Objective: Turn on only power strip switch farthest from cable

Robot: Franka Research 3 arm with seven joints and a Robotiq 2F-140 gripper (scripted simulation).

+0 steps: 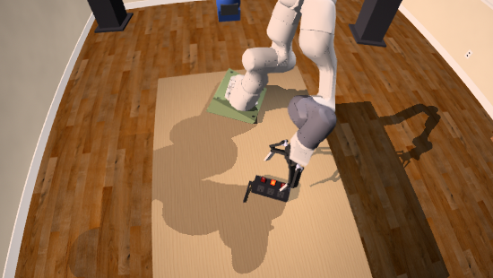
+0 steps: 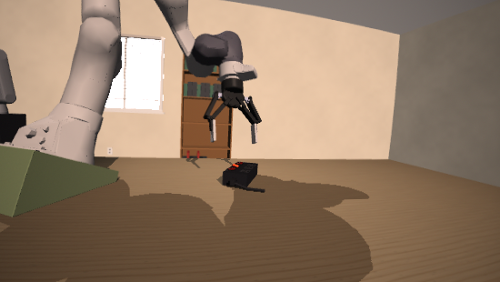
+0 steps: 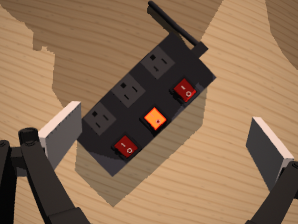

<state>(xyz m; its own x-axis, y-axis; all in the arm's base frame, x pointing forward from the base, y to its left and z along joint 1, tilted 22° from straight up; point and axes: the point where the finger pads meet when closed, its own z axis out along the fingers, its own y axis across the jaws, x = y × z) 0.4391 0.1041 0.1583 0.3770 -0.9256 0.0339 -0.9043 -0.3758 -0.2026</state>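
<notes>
The black power strip (image 1: 270,188) (image 2: 241,172) (image 3: 133,96) lies flat and right way up on the tan table top (image 1: 314,233). Its cable (image 1: 246,192) (image 2: 249,188) (image 3: 174,26) leaves one end. It has three switches in a row. The middle switch (image 3: 154,119) glows bright orange. The switch nearest the cable (image 3: 185,90) and the switch farthest from it (image 3: 125,147) are dark red. My gripper (image 1: 275,171) (image 2: 233,136) (image 3: 166,125) is open and empty. It hangs a little above the strip, with a finger on either side and touching nothing.
The arm's green base plate (image 1: 224,108) (image 2: 27,182) sits at the back of the table. A bookshelf (image 2: 200,123) stands by the far wall. Dark pillars (image 1: 109,15) and a blue box (image 1: 228,10) stand on the wooden floor beyond the table.
</notes>
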